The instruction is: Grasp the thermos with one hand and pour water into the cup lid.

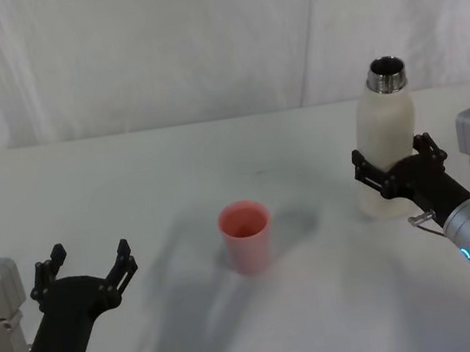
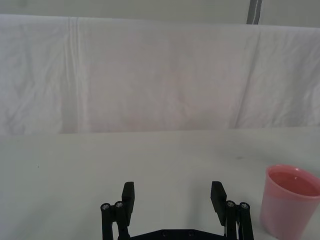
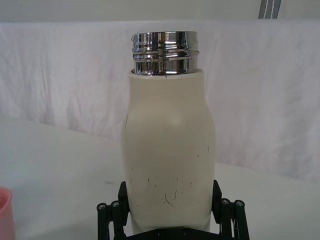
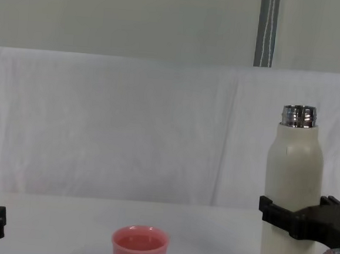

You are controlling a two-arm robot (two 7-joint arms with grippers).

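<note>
White desk [image 1: 156, 178] stretching wide under everything, a creased white cloth backdrop [image 1: 199, 41] hanging behind it, and a grey pole [image 4: 266, 30] rising above the cloth's top edge in the chest view. On to the thermos [image 1: 384, 133]: it stands upright on the desk, cream body with a few fine scuffs, shiny threaded steel neck open at the top, no cap on it. The right hand [image 1: 396, 169] is right there on it, black fingers set one to each side of the lower body and pressed against it, so the bottle sits clamped between them; the wrist view shows both fingers hugging the cream wall low down. Whether the base is touching the desk or just off it is hard to tell from here. Over to the left hand [image 1: 89, 262]: it hovers low over the near part of the desk, fingers spread wide with nothing between them, bare desk ahead of it. And the smallest piece, the cup lid [image 1: 245, 236]: pink, upright, mouth open, standing on the desk between the two hands, off to the inner side of the left hand and a little ahead of it, well apart from the thermos and the right hand.
</note>
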